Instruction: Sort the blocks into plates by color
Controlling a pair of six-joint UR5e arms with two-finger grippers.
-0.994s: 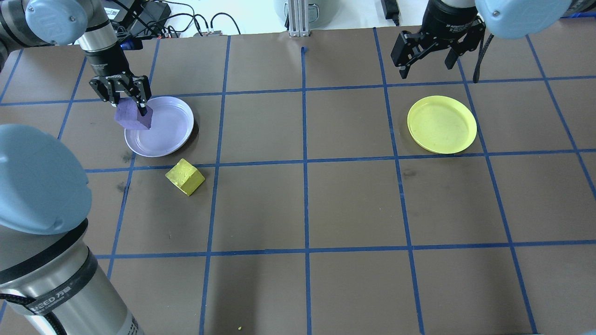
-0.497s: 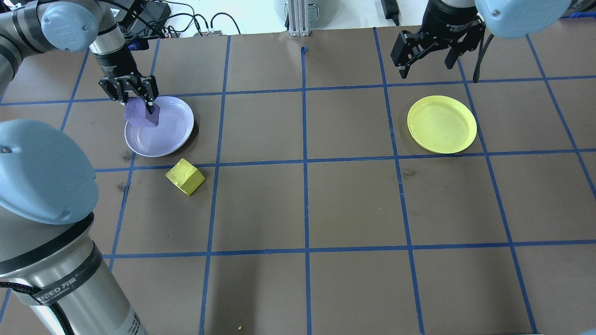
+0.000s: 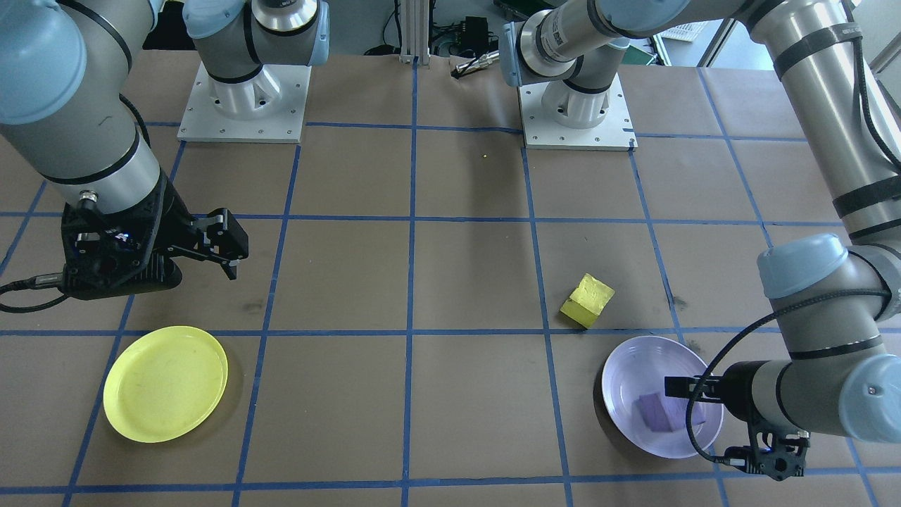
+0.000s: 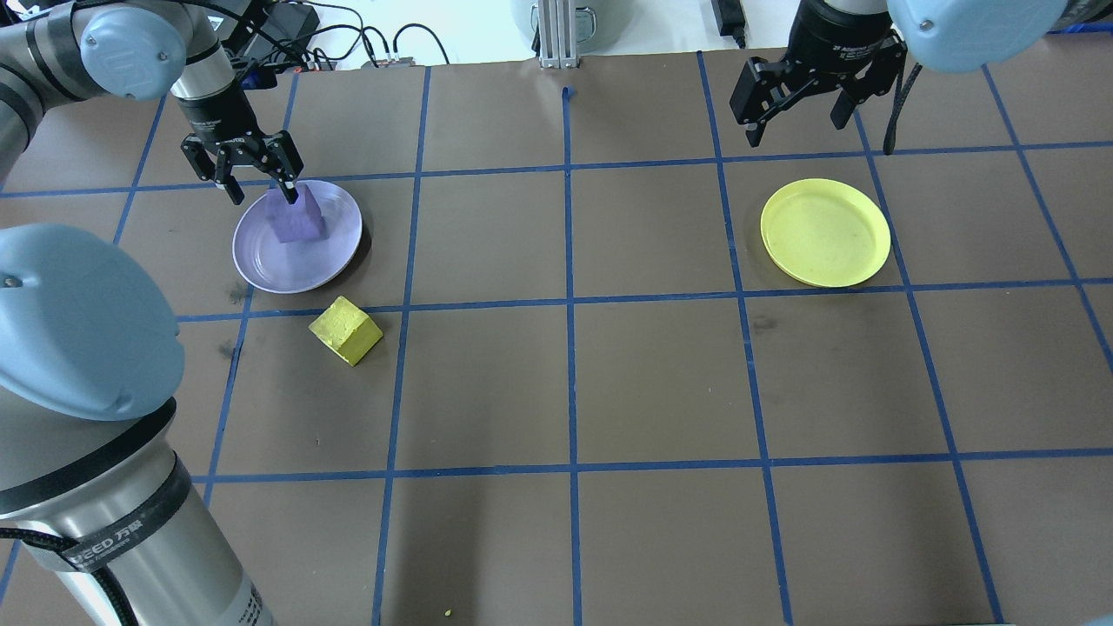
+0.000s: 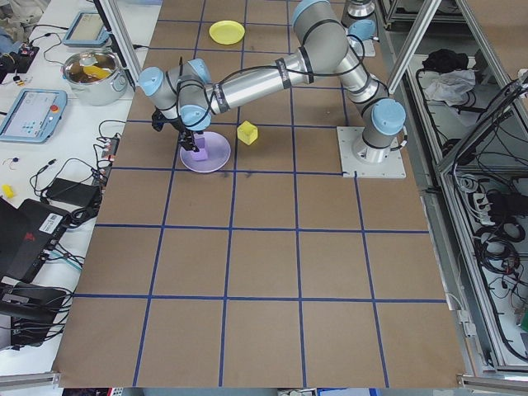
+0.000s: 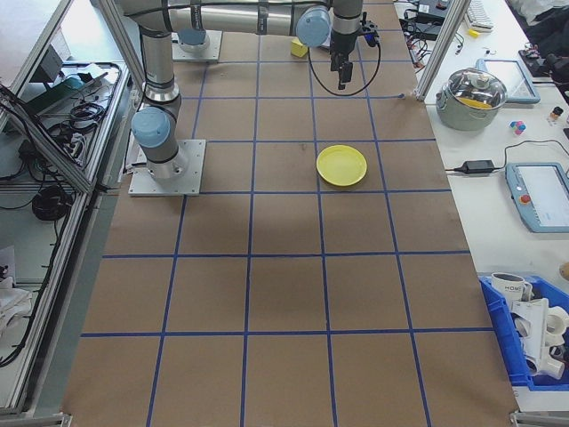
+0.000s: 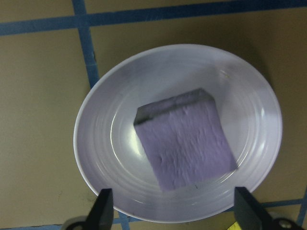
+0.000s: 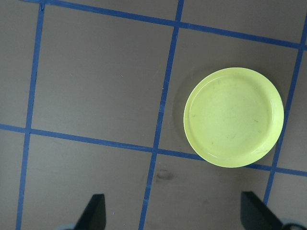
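Since a second ago the left pincer (image 4: pixel 258 184) has let go of the purple block (image 4: pixel 297 215): then the block hung clamped between its fingers above the lavender plate's (image 4: pixel 335 257) edge, and now it lies inside the plate while the pincer hangs just above it with its jaws spread apart. In the left wrist view the purple block (image 7: pixel 186 138) sits near the middle of the lavender plate (image 7: pixel 105 158), slightly askew, and the two fingertips (image 7: pixel 104 209) stand wide on either side of it at the bottom of the picture, touching nothing. The front-facing view shows the same block (image 3: pixel 660 412) flat in the plate (image 3: pixel 626 366), partly behind the left arm's wrist.

The yellow block (image 4: pixel 345 329) has not shifted; it rests on the bench just beside the lavender plate, on the side toward the robot, not touching it. Both lie toward the bench's left end, in the far half from the robot.

The yellow plate (image 4: pixel 825 232) lies toward the right end of the bench, well apart from both blocks, and holds nothing. The right pincer (image 4: pixel 796 117) has stayed where it was, raised high over the bench, slightly to the robot's side of the yellow plate, its jaws open and empty. The right wrist view looks down on the yellow plate (image 8: pixel 233 117) and the blue tape lines (image 8: pixel 163 98) of the bench.
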